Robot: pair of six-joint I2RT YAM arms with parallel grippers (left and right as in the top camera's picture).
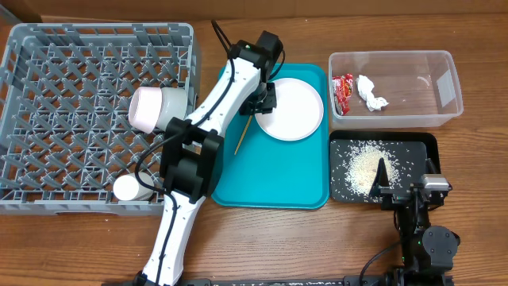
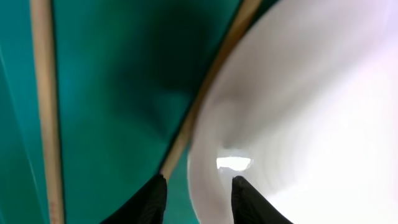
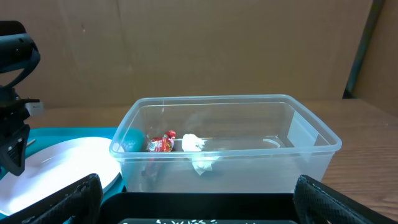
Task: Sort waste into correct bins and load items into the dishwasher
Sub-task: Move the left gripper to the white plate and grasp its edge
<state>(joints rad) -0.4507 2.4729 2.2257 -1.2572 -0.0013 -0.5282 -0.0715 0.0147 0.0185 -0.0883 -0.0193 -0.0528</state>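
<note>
Left claw (image 2: 199, 179) straddles the plate (image 2: 298, 112) rim, can't tell if it's clamped yet, so I'd pinch it square and steer clear of that chopstick (image 2: 207, 87).

Teal tray (image 1: 270, 179) on wooden table (image 1: 79, 246); brown backdrop (image 3: 186, 50), possibly cardboard.

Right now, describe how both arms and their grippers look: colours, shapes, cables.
The left arm has white shells on its links and black blocky joints, with a thin black cable trailing from it. The left gripper has two black tapering fingers. The right arm is mostly black. The right gripper has broad black fingers with a rough surface.
</note>
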